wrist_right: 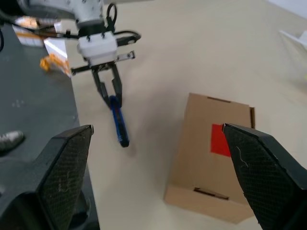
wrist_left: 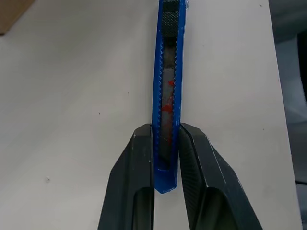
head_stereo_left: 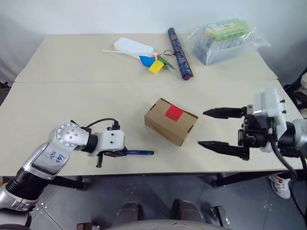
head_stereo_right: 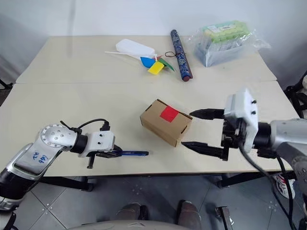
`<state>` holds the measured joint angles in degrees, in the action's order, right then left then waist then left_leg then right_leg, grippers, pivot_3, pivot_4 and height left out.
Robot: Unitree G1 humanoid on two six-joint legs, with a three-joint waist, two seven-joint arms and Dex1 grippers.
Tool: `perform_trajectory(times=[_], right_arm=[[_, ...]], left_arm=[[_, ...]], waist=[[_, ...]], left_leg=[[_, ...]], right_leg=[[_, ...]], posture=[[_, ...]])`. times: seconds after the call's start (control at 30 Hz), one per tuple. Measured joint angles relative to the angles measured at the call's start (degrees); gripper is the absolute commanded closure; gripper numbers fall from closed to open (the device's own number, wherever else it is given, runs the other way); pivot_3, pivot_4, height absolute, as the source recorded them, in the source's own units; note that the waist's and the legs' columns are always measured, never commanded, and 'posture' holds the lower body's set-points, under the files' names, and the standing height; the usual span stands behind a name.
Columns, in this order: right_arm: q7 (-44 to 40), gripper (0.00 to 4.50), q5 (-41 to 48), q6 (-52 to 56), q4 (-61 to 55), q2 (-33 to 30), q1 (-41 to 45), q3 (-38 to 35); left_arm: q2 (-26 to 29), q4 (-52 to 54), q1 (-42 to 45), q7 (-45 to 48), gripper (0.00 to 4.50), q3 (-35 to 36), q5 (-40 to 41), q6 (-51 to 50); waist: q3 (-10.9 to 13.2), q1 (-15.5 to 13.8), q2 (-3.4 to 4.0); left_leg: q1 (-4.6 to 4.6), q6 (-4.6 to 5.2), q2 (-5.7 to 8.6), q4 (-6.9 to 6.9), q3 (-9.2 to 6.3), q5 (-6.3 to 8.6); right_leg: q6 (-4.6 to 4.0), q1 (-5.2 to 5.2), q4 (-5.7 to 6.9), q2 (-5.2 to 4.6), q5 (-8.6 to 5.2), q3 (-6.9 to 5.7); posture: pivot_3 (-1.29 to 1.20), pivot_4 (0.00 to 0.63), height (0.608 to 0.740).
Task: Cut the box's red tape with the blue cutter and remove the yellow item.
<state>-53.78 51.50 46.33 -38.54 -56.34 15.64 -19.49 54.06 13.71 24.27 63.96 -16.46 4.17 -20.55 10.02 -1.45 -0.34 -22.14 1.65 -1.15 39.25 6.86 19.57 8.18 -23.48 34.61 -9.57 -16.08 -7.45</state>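
The brown box [head_stereo_left: 170, 125] lies closed on the table's middle, with the red tape [head_stereo_left: 174, 112] on its top face. To its left, near the front edge, my left gripper [head_stereo_left: 117, 152] is shut on the blue cutter [head_stereo_left: 140, 153], whose rear end points toward the box. In the left wrist view the two fingers [wrist_left: 136, 158] clamp the cutter's [wrist_left: 168, 86] front end, low over the tabletop. My right gripper [head_stereo_left: 201, 128] stands open just right of the box, with one finger level with the box's far side and the other with its near side, touching nothing. The yellow item is hidden.
At the back of the table lie a long dark patterned tube [head_stereo_left: 180, 46], a clear bag of green-topped packs [head_stereo_left: 223, 39], a white bottle [head_stereo_left: 133, 46] and coloured paper pieces [head_stereo_left: 156, 63]. The table's front edge [head_stereo_left: 168, 172] runs close below both grippers.
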Motion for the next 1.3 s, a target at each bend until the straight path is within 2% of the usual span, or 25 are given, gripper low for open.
perform_trajectory(times=[0.23,0.47,0.63,0.7,0.77,0.87,1.1,1.3], right_arm=[[5.65,0.00,0.32,1.59,-6.84,-0.96,-2.46,3.27],[5.74,0.00,-1.18,1.18,-6.84,-2.05,-5.42,4.43],[5.86,0.00,-4.71,-0.20,-6.65,-2.03,-7.39,7.88],[5.79,0.38,-7.30,-1.57,-6.32,-2.03,-7.42,9.91],[5.72,0.95,-10.77,-3.13,-5.81,-2.03,-7.69,12.91],[5.63,2.00,-15.13,-4.96,-5.73,-1.79,-6.67,18.19],[6.63,4.46,-23.84,-5.00,-4.60,3.66,4.55,33.09],[6.65,4.46,-30.95,-5.43,-1.16,9.91,10.73,42.54]], left_arm=[[0.19,1.64,-1.44,-0.12,4.11,0.16,-2.06,0.62],[1.24,5.31,-4.25,-0.58,4.11,1.28,-3.54,-0.88],[2.39,8.11,-6.41,-0.64,4.11,2.01,-3.85,-2.67],[2.39,8.20,-6.43,-0.64,4.11,1.97,-3.96,-2.90],[2.36,8.25,-6.40,-0.62,4.11,1.90,-3.99,-3.21],[2.34,8.23,-6.22,-0.51,4.11,1.70,-4.23,-3.32],[2.27,8.02,-4.90,-0.08,4.11,0.42,-5.04,-3.78],[2.11,8.06,-4.41,-0.02,4.11,-0.24,-5.82,-3.90]], waist=[[-0.02,0.06,0.02],[-0.03,0.14,0.04],[-0.07,0.22,0.11],[-0.09,0.20,0.12],[-0.11,0.21,0.14],[-0.15,0.25,0.21],[-0.22,0.29,0.32],[-0.28,0.32,0.39]], left_leg=[[0.08,0.01,-0.03,0.01,-0.07,0.00],[0.09,0.03,-0.04,0.00,-0.07,0.01],[0.16,0.03,-0.05,0.00,-0.03,0.01],[0.17,0.03,-0.05,0.00,-0.02,0.01],[0.20,0.03,-0.05,0.00,0.00,0.01],[0.24,0.03,-0.05,0.00,0.02,0.01],[0.34,0.03,-0.06,0.01,0.09,0.01],[0.44,0.03,-0.06,0.01,0.13,0.01]], right_leg=[[-0.01,0.02,0.01,0.00,0.00,0.10],[-0.01,0.02,0.02,0.01,0.00,0.09],[-0.02,0.04,0.03,0.01,-0.01,0.12],[-0.03,0.06,0.02,0.01,-0.01,0.13],[-0.03,0.07,0.02,0.01,-0.02,0.16],[-0.04,0.07,0.05,0.01,-0.02,0.17],[-0.08,0.10,0.13,0.01,-0.04,0.24],[-0.09,0.13,0.23,0.01,-0.05,0.25]], posture=[[0.00,0.150,0.740],[0.00,0.150,0.740],[0.00,0.150,0.740],[0.00,0.150,0.740],[0.00,0.150,0.740],[0.00,0.150,0.740],[0.00,0.150,0.740],[0.00,0.150,0.740]])
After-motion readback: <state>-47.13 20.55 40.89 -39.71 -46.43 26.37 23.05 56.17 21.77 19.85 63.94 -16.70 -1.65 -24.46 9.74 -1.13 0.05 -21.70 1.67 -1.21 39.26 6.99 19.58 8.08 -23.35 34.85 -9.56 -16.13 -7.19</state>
